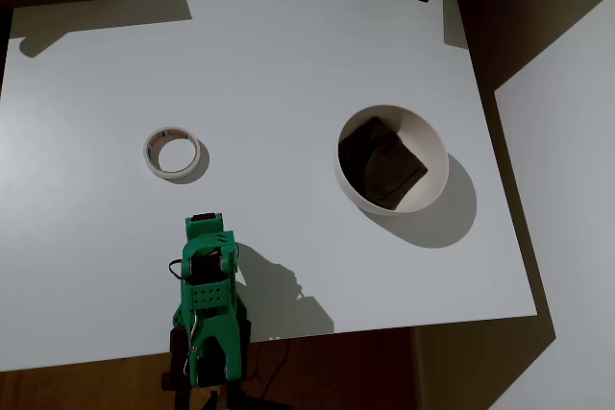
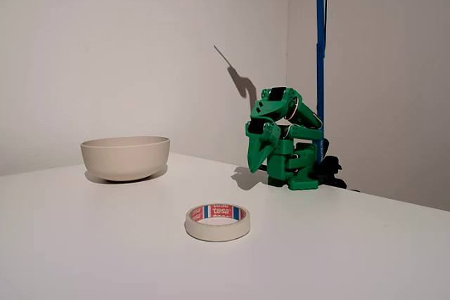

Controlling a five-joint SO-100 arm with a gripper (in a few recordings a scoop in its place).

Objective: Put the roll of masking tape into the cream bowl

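A small cream-white ring of masking tape (image 1: pixel 173 153) lies flat on the white table (image 1: pixel 288 55), its wide centre open upward and red and blue print showing on the inner core in the fixed view (image 2: pixel 217 221). In the overhead view it sits left of centre, well apart from the large round cream-white bowl (image 1: pixel 434 146), which stands to the right with a dark brown squarish patch (image 1: pixel 381 162) lying inside it. In the fixed view the bowl (image 2: pixel 126 157) is on the far left and the tape is nearer the camera, between bowl and arm in left-right terms.

The green plastic arm (image 1: pixel 207 309) is folded up at the near edge of the table in the overhead view, below and slightly right of the tape, not touching it. In the fixed view the arm (image 2: pixel 288 138) crouches at the far right in front of a blue upright pole (image 2: pixel 320 47), its gripper (image 2: pixel 257 161) pointing down toward the table surface. The fingers appear drawn together into one tapering point with nothing between them, and they hold nothing. The arm casts a dark shadow on the table to its right in the overhead view.
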